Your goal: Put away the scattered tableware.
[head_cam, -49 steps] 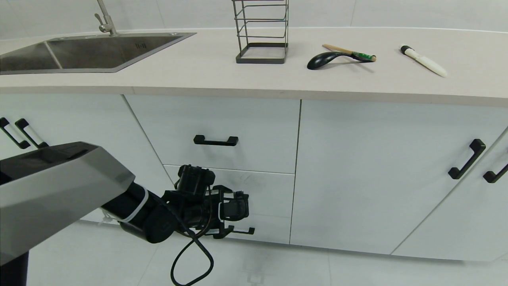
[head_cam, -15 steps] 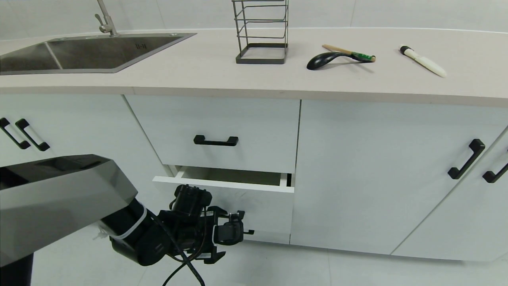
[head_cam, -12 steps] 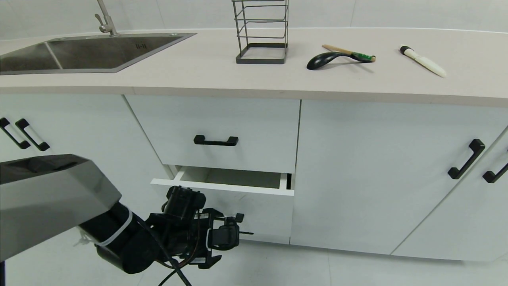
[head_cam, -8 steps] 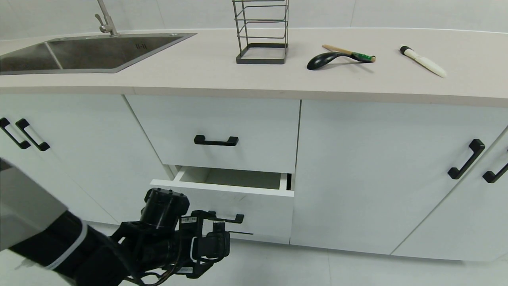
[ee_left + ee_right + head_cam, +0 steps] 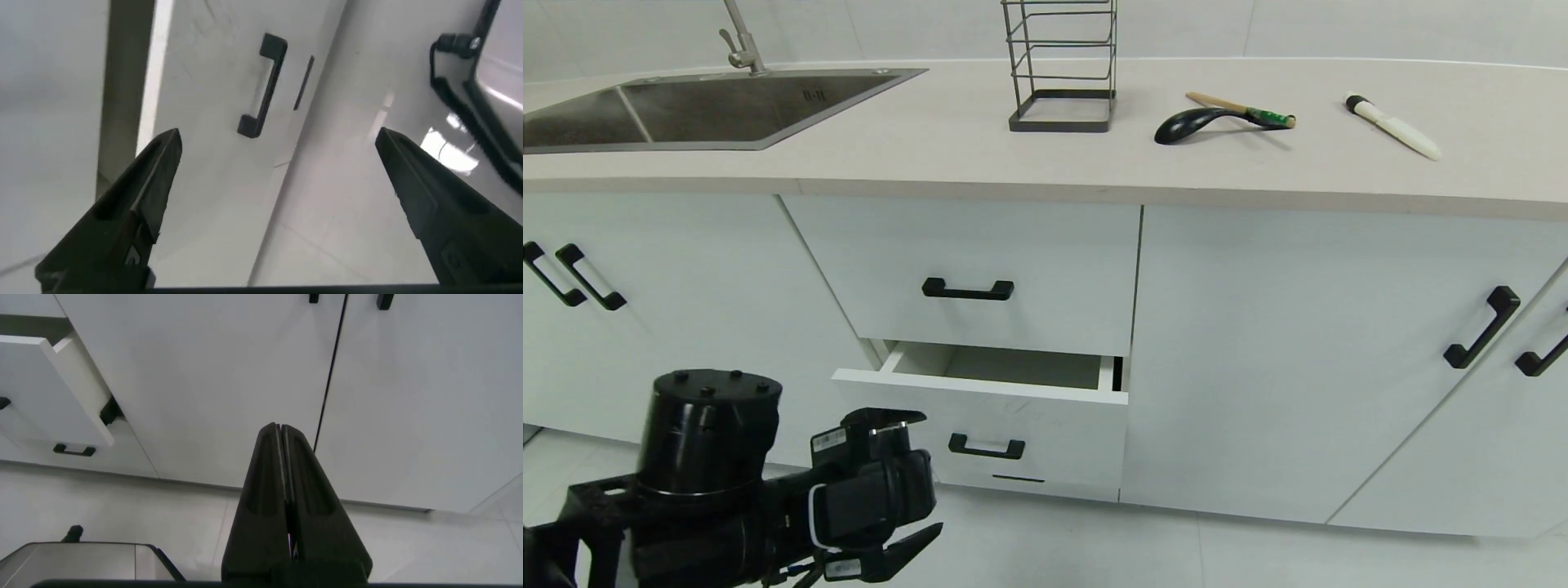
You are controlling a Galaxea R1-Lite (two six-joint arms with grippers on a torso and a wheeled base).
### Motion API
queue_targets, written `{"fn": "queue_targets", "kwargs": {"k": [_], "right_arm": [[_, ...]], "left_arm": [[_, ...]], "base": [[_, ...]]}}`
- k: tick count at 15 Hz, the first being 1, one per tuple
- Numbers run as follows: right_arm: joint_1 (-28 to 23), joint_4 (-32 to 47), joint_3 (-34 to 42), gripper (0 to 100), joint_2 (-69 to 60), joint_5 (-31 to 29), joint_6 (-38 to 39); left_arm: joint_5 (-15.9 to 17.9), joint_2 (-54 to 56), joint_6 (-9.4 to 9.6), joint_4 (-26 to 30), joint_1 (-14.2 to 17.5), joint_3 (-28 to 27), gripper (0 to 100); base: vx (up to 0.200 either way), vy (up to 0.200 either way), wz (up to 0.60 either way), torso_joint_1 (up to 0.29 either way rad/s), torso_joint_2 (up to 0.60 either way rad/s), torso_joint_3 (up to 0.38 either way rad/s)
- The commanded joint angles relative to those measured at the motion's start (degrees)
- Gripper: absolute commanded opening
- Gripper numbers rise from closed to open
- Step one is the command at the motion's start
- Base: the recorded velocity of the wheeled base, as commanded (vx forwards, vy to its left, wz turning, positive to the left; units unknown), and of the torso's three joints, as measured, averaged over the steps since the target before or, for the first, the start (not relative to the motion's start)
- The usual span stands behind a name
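Observation:
On the countertop (image 5: 931, 155) lie a black spoon (image 5: 1188, 124), a wooden stick with a green band (image 5: 1241, 108) resting across the spoon's handle, and a white knife with a black end (image 5: 1395, 126). The lower drawer (image 5: 992, 388) stands partly pulled out and its inside looks bare. My left gripper (image 5: 931, 472) is open low in front of the cabinets, left of the drawer's black handle (image 5: 986, 447) and apart from it. In the left wrist view the left gripper (image 5: 279, 135) frames that handle (image 5: 263, 86) at a distance. My right gripper (image 5: 280, 429) is shut and empty, facing the cabinet doors.
A black wire rack (image 5: 1062, 69) stands at the back of the counter, and a steel sink (image 5: 711, 102) with a tap is at the far left. The upper drawer (image 5: 968, 273) is shut. Cabinet doors with black handles (image 5: 1485, 325) run to the right.
The lower drawer went from shut to partly pulled out with my left gripper on its handle. The gripper then let go, opened and drew back up and to the left.

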State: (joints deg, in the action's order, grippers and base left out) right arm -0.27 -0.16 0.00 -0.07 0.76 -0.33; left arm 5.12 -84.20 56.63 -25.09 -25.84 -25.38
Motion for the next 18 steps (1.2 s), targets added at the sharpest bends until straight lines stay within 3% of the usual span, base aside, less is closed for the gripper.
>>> {"fn": "queue_targets", "kwargs": {"k": [1,3,5,6,12,18], "right_arm": [[0.0,0.0,0.0,0,0.1,0.0,0.0],[0.0,0.0,0.0,0,0.1,0.0,0.0],[0.0,0.0,0.0,0,0.1,0.0,0.0],[0.0,0.0,0.0,0,0.1,0.0,0.0],[0.0,0.0,0.0,0,0.1,0.0,0.0],[0.0,0.0,0.0,0,0.1,0.0,0.0]], "left_arm": [[1.2,1.4,-1.96,1.3,0.4,-3.3,100],[3.7,-2.9,-2.13,3.1,1.6,-8.3,100],[3.9,-9.3,-0.73,3.0,1.6,-13.2,100],[4.3,-13.0,1.03,3.1,1.7,-15.0,100],[4.5,-18.8,1.82,2.7,3.3,-15.3,100],[4.3,-23.8,2.00,1.6,4.0,-19.1,100]], "base": [[0.000,0.000,0.00,0.000,0.00,0.000],[0.000,0.000,0.00,0.000,0.00,0.000],[0.000,0.000,0.00,0.000,0.00,0.000],[0.000,0.000,0.00,0.000,0.00,0.000],[0.000,0.000,0.00,0.000,0.00,0.000],[0.000,0.000,0.00,0.000,0.00,0.000]]}}
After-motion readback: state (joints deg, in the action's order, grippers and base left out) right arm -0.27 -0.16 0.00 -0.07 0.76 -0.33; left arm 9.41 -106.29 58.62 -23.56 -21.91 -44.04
